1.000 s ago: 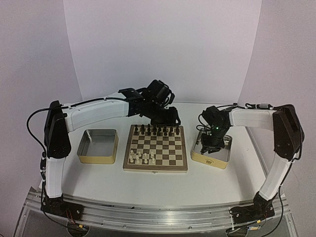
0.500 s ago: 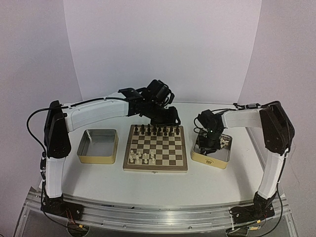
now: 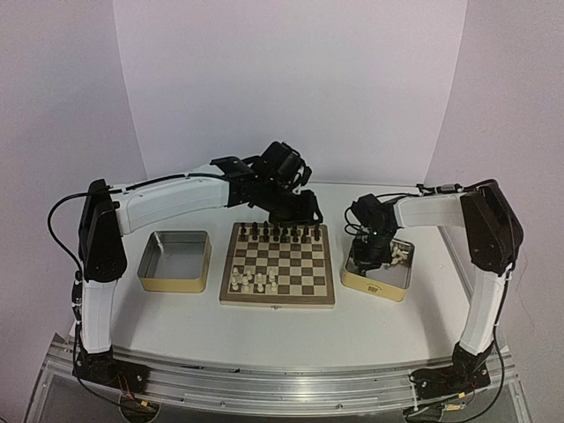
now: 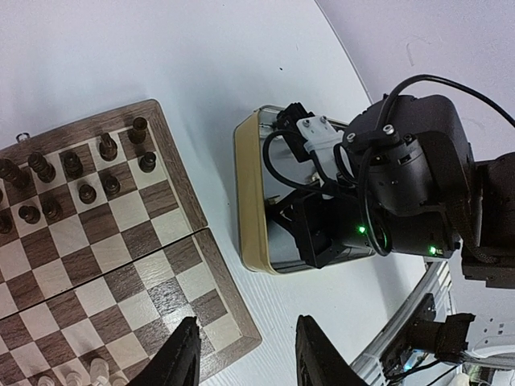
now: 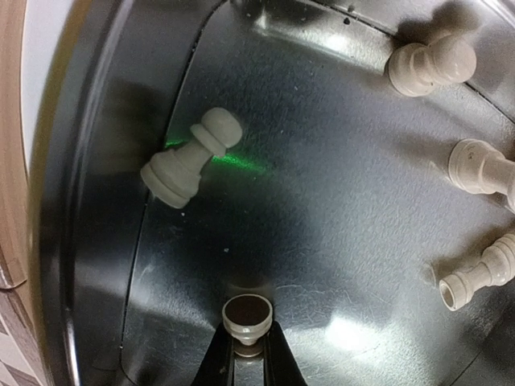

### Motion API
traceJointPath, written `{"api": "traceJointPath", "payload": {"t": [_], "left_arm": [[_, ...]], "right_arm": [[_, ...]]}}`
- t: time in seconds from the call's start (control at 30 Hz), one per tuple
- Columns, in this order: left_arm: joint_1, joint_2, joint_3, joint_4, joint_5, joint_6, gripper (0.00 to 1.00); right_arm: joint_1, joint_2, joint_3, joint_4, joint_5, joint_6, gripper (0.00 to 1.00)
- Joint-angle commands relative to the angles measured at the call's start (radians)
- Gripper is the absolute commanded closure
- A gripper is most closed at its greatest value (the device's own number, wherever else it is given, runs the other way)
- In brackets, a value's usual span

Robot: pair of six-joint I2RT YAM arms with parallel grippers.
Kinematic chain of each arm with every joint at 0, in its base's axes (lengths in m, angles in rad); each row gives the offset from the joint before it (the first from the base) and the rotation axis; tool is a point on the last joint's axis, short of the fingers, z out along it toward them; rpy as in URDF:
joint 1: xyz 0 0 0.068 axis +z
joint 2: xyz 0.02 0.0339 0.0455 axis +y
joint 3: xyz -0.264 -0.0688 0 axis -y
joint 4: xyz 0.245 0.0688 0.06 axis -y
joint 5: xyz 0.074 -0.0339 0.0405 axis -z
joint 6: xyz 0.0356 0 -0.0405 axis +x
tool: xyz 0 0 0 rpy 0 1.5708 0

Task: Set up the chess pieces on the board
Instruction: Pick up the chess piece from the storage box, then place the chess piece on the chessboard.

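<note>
Perhaps lilac walls (image 3: 291, 79); board (image 3: 291, 266) on table (image 3: 282, 330).

Shiny reflective metal tin (image 5: 322, 201), matt smooth cream chess pieces (image 5: 191, 165), satin wooden board (image 3: 300, 265)

Your right claw (image 5: 247, 344) sits at the bottom edge of the view. Its two dark fingers are pinched on a cream chess piece (image 5: 246, 315), whose round end faces you. Ahead of the claw and to its left, a pawn (image 5: 191, 161) lies on its side on the shiny floor of the metal tin (image 5: 322, 185), with a green glint just beside it. Far ahead to the right lies a tipped piece (image 5: 430, 66). Two more fallen pieces, an upper one (image 5: 481, 167) and a lower one (image 5: 476, 275), lie at the right, both cut by the frame edge.
</note>
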Motion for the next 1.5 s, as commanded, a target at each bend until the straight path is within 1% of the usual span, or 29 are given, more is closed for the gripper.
{"api": "traceJointPath", "payload": {"t": [0.0,0.2,0.33,0.5,0.57,0.63,0.73,0.8,0.87,1.03,1.1,1.23,1.33,1.4,1.47], "left_arm": [[0.028,-0.012,0.025,0.012,0.055,-0.03,0.6],[0.091,-0.04,-0.058,0.09,0.184,-0.114,0.6],[0.121,-0.052,-0.09,0.111,0.227,-0.154,0.6],[0.156,-0.074,-0.135,0.132,0.258,-0.196,0.6],[0.166,-0.079,-0.15,0.145,0.282,-0.208,0.6],[0.17,-0.073,-0.147,0.151,0.313,-0.214,0.6],[0.171,-0.05,-0.129,0.16,0.391,-0.223,0.58],[0.173,-0.028,-0.114,0.177,0.455,-0.226,0.56],[0.174,0.003,-0.091,0.188,0.522,-0.226,0.54],[0.173,0.086,-0.052,0.226,0.651,-0.239,0.53],[0.17,0.123,-0.034,0.238,0.711,-0.254,0.53],[0.145,0.226,0.066,0.233,0.801,-0.259,0.51],[0.131,0.31,0.166,0.228,0.837,-0.276,0.51],[0.129,0.337,0.198,0.245,0.851,-0.293,0.51],[0.13,0.341,0.192,0.29,0.861,-0.319,0.5]], "right_arm": [[-0.003,-0.062,0.011,0.005,-0.012,-0.034,0.97],[-0.055,-0.169,-0.031,0.006,-0.079,-0.092,0.97],[-0.079,-0.23,-0.039,0.005,-0.134,-0.15,0.97],[-0.07,-0.251,0.008,-0.027,-0.283,-0.232,0.98],[-0.058,-0.25,0.032,-0.045,-0.321,-0.255,0.97],[-0.056,-0.258,0.047,-0.046,-0.395,-0.264,0.97],[-0.054,-0.274,0.07,-0.042,-0.493,-0.294,0.97],[-0.054,-0.283,0.073,-0.039,-0.522,-0.315,0.97],[-0.054,-0.296,0.059,-0.037,-0.498,-0.33,0.97],[-0.062,-0.315,-0.028,-0.04,-0.351,-0.405,0.96],[-0.071,-0.327,-0.061,-0.039,-0.316,-0.436,0.96],[-0.089,-0.346,-0.091,-0.035,-0.304,-0.495,0.97],[-0.092,-0.362,-0.114,-0.019,-0.317,-0.55,0.97],[-0.096,-0.384,-0.142,0.003,-0.316,-0.587,0.98],[-0.103,-0.399,-0.165,0.018,-0.309,-0.609,0.98]]}}
